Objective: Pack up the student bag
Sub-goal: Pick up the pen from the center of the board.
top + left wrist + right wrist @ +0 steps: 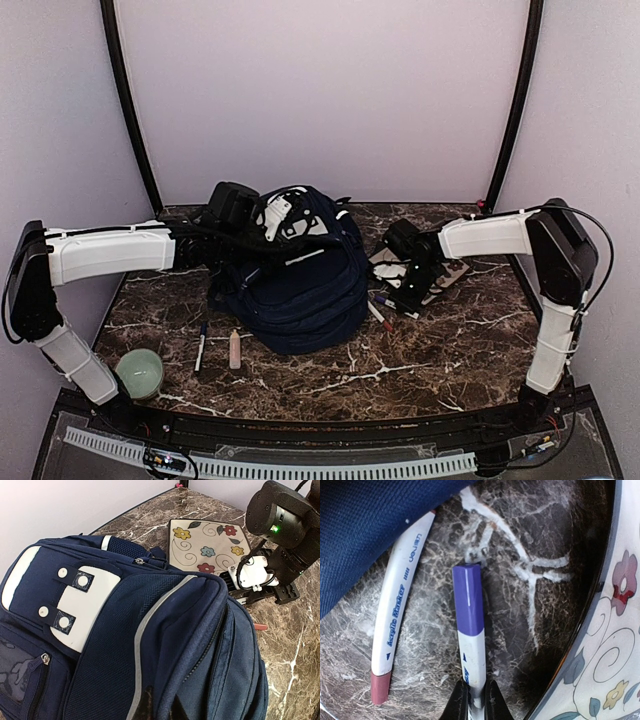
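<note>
The only writing that reads is "Acrylic Marker" and the brand name "deli", in blue down the barrel of a white pink-capped marker (395, 610), which lies just right of the student bag (295, 280) with its upper end touching the navy fabric. A purple-capped marker (468, 615) lies beside it, further from the bag; it carries blue print too, but the fingers hide most of it. The right gripper (476, 702) has its 2 fingers drawn in tight around the middle of that marker's barrel, pinching it.

The bag lies at the middle of the marble table (450, 350). Its white patch bears 2 navy tabs with white snaps and no lettering. One zip seen from the left wrist looks open, but none of the bag's contents show. The left gripper (160, 707) sits closed at the bag's top, fingertips against the fabric beside a grey stripe; I cannot tell whether a fold is nipped between them.

Right of the bag, beyond the 2 markers, lies a cream flowered pad (200, 542). Near the bag's front left corner lie a thin pen (200, 348) and a pink tube (235, 348). Further left stands a pale green cup (140, 372), its contents not discernible.
</note>
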`<control>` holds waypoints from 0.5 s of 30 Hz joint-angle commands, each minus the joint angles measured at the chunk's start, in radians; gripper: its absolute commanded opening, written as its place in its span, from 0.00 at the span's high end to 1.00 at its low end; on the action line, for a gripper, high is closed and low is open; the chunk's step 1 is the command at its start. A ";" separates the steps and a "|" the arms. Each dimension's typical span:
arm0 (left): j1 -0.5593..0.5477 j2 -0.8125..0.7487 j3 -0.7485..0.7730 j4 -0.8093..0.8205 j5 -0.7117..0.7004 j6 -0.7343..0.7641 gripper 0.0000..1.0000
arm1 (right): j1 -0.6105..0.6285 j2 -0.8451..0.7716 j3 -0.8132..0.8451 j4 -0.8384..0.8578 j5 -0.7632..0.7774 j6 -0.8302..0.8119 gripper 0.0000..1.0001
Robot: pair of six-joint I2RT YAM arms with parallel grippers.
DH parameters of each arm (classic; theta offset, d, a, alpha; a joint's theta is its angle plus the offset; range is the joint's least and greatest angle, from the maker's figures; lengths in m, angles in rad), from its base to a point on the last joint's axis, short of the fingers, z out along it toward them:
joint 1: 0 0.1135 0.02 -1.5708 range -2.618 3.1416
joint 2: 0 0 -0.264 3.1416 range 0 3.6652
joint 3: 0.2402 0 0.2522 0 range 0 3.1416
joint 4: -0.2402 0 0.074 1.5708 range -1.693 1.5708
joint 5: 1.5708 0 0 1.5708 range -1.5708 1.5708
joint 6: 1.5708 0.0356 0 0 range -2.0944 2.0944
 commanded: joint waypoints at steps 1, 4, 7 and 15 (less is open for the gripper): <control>0.005 -0.043 -0.003 0.029 -0.001 -0.008 1.00 | 0.005 -0.053 0.008 -0.055 -0.017 -0.006 0.97; 0.005 -0.043 0.002 0.029 -0.001 -0.009 1.00 | 0.005 -0.105 0.009 -0.063 -0.034 -0.027 0.99; 0.005 -0.041 0.011 0.029 -0.001 -0.009 0.99 | 0.011 -0.167 -0.001 -0.059 -0.047 -0.064 0.99; 0.008 -0.030 0.059 0.011 0.001 0.002 1.00 | 0.109 -0.294 -0.007 0.047 0.071 -0.261 1.00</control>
